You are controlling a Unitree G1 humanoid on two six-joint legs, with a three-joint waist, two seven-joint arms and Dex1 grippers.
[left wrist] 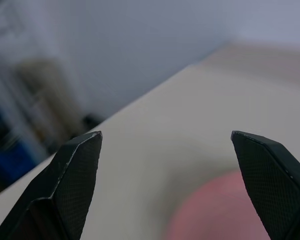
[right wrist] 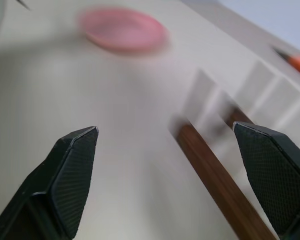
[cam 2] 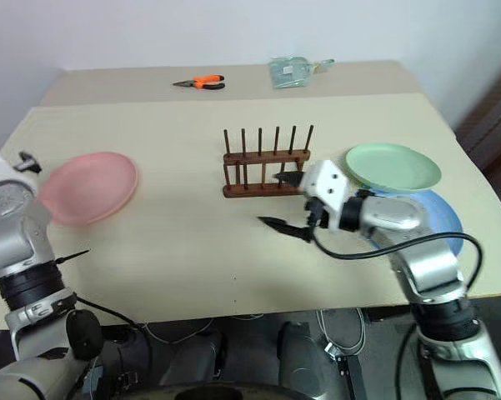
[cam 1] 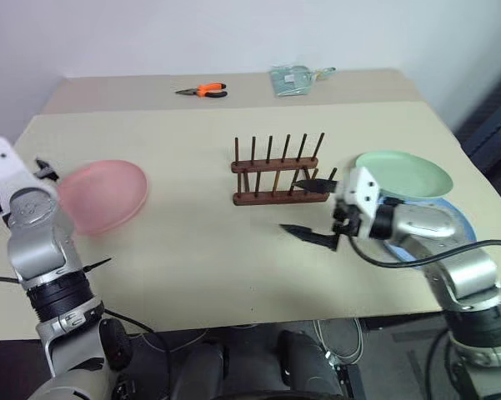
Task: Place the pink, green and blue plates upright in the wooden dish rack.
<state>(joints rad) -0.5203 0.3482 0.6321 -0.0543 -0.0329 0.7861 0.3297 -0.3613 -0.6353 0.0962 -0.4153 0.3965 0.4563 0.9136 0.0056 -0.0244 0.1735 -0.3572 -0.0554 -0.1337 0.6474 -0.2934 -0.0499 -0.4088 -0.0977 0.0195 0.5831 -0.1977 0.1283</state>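
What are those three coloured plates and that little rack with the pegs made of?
The pink plate, green plate and blue plate look like matte plastic: flat pastel colour, no glaze shine. The rack looks like dark stained wood: brown rails, round pegs.

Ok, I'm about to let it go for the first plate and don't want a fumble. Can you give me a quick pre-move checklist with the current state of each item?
1. Wooden dish rack upright, slots free: ok, no plate in it.
2. Right gripper open and holding nothing: ok; it hangs in front of the rack's right end.
3. Left gripper open and holding nothing: ok, fingers wide apart.
4. Pink plate reachable: ok, flat on the table beside the left arm.
5. Green plate free to lift: ok, it lies on top of the blue plate.
6. Blue plate free to lift: not ok, the green plate partly covers it.
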